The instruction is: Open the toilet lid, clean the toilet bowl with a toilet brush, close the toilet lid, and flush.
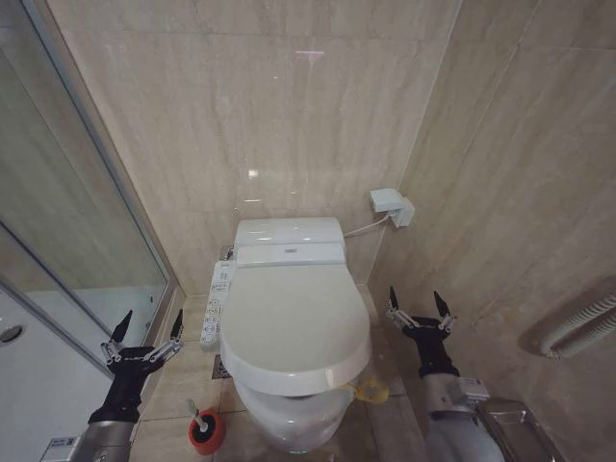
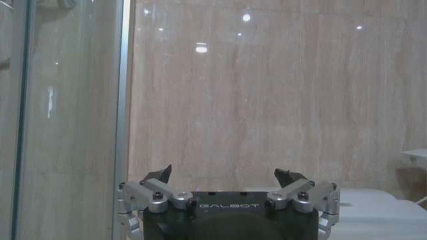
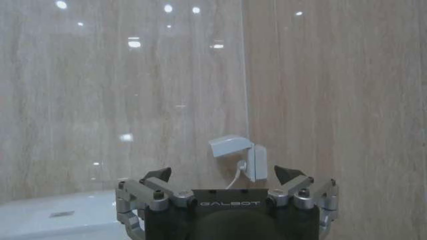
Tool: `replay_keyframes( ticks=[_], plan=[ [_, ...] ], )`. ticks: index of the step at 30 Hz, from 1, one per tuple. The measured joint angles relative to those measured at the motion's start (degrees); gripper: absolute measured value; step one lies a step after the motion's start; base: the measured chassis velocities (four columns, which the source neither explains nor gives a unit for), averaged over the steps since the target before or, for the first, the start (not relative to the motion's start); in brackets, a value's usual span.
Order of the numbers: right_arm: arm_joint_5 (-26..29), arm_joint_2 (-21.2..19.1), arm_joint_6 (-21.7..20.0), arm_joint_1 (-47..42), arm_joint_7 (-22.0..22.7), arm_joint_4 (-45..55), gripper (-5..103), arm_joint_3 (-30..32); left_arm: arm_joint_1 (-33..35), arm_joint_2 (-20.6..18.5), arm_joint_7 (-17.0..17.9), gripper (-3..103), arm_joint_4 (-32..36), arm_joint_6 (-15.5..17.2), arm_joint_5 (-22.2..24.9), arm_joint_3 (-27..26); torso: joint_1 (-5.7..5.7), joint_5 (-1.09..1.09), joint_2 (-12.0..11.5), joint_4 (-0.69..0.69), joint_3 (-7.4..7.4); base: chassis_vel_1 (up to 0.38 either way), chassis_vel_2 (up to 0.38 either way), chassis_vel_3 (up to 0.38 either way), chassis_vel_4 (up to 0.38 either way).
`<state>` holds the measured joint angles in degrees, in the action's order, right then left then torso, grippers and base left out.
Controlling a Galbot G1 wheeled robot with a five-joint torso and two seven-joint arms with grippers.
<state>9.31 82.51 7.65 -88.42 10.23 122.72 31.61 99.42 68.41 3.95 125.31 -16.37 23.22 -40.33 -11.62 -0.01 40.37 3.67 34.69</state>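
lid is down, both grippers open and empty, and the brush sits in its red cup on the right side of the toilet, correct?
Not quite: the head view shows the toilet brush in its red cup on the robot's left of the toilet. The toilet lid is down; left gripper and right gripper are open, empty.

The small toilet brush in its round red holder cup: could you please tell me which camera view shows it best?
The head view: the toilet brush stands in its red holder cup on the floor left of the toilet bowl. Both wrist views face the wall instead.
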Motion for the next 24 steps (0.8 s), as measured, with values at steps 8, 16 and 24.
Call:
replay_keyframes(
  ticks=[8,16,24],
  plan=[
    [-2.94,2.43,-0.16,-3.29,-0.71,2.82,100,-0.55,0.0,0.0,0.0,100,0.0,0.0,0.0,0.0,0.0,0.0,0.0,0.0,0.0,0.0,0.0,0.0,0.0],
    [-2.86,2.9,-0.26,-4.01,-1.24,4.34,100,-0.47,0.0,0.0,0.0,100,0.0,0.0,0.0,0.0,0.0,0.0,0.0,0.0,0.0,0.0,0.0,0.0,0.0],
    [-2.6,2.94,-0.33,-3.99,-1.3,4.46,100,-0.48,0.0,0.0,0.0,100,0.0,0.0,0.0,0.0,0.0,0.0,0.0,0.0,0.0,0.0,0.0,0.0,0.0]
  ],
)
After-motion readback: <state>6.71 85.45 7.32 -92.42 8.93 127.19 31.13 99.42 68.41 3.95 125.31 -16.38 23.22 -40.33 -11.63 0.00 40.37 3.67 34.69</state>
